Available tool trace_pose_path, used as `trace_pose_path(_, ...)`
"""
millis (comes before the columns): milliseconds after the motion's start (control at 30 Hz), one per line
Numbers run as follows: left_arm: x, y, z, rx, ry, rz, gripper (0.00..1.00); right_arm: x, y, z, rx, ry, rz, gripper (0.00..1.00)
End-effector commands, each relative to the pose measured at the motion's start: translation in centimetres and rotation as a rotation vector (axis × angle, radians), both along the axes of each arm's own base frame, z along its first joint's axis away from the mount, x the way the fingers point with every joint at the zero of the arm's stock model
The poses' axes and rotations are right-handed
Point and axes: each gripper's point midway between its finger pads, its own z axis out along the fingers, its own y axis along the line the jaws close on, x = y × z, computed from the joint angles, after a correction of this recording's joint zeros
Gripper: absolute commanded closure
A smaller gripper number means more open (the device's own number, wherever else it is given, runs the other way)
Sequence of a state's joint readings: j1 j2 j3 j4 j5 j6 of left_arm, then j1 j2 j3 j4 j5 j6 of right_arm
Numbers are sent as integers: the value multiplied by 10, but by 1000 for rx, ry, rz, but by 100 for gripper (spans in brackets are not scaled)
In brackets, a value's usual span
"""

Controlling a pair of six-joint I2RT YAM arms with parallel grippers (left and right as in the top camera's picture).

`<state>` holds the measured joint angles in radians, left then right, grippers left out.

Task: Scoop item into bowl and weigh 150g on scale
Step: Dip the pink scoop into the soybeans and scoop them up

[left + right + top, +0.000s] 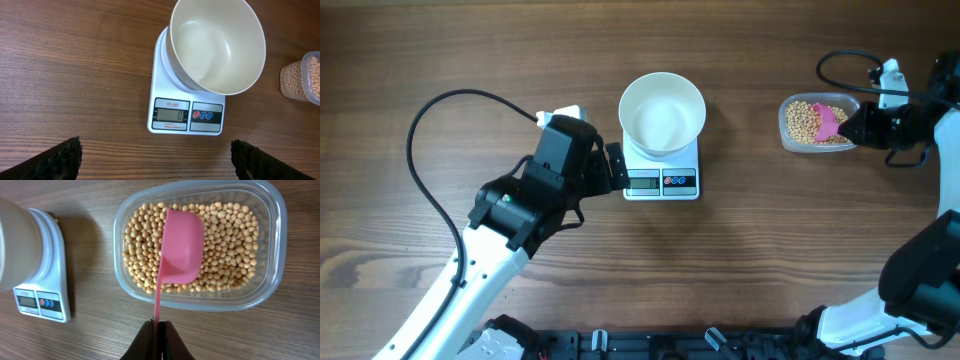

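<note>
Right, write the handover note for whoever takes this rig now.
Left pincer: open, empty, beside the display edge of the scale.
Right pincer: shut on the handle of the pink scoop, whose cup lies over the beans in the clear container.
Bowl: empty, on the scale; display reads zero.
Done: scoop gripped, bowl placed.
Left: all scooping and weighing.

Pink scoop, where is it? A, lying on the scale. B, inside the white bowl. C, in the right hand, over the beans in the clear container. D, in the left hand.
C: the right hand is shut on the handle of the pink scoop, its cup over the beans in the clear container.
</note>
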<state>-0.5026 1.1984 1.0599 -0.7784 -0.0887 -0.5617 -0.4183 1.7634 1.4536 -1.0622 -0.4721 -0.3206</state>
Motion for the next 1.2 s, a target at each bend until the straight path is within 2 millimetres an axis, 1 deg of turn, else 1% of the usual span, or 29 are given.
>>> trace_pose_path(0, 1, 3, 3, 7, -14, 4, 0, -1, 12, -1, 137, -24, 11, 96)
trace_pose_path(167, 1, 3, 3, 7, -14, 4, 0, 1, 10, -3, 159, -12, -19, 96)
trace_pose_path(400, 1, 3, 3, 7, -14, 4, 0, 3, 9, -25, 199, 55, -64, 96)
trace_pose_path(567, 1, 3, 3, 7, -14, 4, 0, 3, 11, -22, 229, 51, -67, 96)
trace_pose_path(700, 1, 3, 3, 7, -14, 4, 0, 3, 7, -17, 273, 32, -87, 96)
trace_pose_path(933, 1, 3, 3, 7, -14, 4, 0, 0, -13, -7, 369, -5, -175, 96)
trace_pose_path(1167, 1, 3, 3, 7, -14, 4, 0, -3, -23, 7, 472, -48, -224, 96)
